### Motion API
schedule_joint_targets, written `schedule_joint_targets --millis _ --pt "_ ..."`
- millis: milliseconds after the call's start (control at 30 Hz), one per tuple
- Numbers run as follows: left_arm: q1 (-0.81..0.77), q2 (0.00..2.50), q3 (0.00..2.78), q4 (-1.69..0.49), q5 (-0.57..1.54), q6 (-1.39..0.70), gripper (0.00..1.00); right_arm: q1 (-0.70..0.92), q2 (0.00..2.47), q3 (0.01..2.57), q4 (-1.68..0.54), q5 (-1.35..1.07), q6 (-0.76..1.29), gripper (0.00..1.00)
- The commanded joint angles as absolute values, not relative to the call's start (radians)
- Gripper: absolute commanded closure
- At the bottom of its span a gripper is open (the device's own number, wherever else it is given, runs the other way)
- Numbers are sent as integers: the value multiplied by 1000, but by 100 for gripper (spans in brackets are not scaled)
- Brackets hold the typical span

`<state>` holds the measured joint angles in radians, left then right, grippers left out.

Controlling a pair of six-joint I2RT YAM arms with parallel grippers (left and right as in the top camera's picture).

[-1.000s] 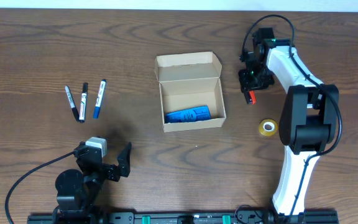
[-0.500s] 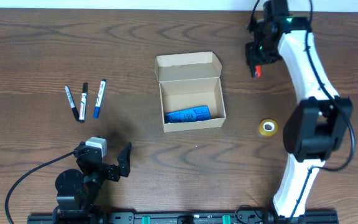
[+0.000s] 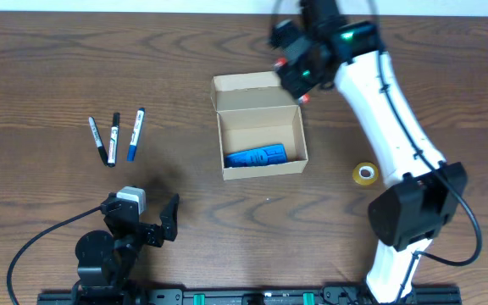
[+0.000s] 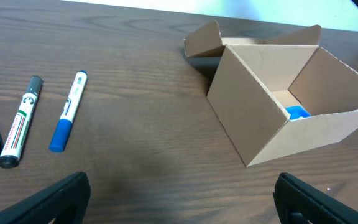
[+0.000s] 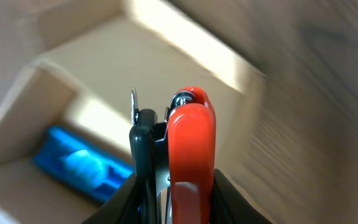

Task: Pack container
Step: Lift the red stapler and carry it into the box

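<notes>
**Overhead.** The container [image 3: 259,129] is sitting mid-scene, its flap lid [image 3: 257,87] standing open on the far side so that items can drop in. A blue packet [image 3: 256,157] is lying along its near wall. The right gripper [image 3: 299,78] is hovering over the far right corner, clamping a red-handled tool [image 3: 304,97], probably to lower it inside. The markers [image 3: 114,138] are waiting well left, and a tape roll [image 3: 364,174] is lying to the right. The left gripper [image 3: 152,224] is parked near, spread wide and holding nothing.

**Left wrist.** The container [image 4: 260,121] is showing at far right, the markers [image 4: 67,112] at left.

**Right wrist.** The red-handled tool [image 5: 190,146] is being pinched above the container [image 5: 73,87] and the blue packet [image 5: 79,165].
</notes>
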<state>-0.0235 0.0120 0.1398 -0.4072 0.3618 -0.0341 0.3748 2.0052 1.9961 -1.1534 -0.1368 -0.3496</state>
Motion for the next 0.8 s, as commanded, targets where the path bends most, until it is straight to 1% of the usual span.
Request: schedule_joint_targets --millis 0,167,300,567,767 --pt "-27 5 120 -408 358 -45 5 434 1996 2006 -1174 -151 -513 93" --pt "-27 5 120 -408 358 -45 4 503 1998 1987 -1201 -151 -638 92" --pt "-27 5 120 -408 358 -45 5 533 1998 1930 -1197 -171 -748 88" --pt "-27 5 120 -408 358 -45 5 551 2003 1820 -1103 -182 -810 88" --pt "-27 5 120 -408 358 -45 5 534 2039 1812 -1087 -157 -855 89"
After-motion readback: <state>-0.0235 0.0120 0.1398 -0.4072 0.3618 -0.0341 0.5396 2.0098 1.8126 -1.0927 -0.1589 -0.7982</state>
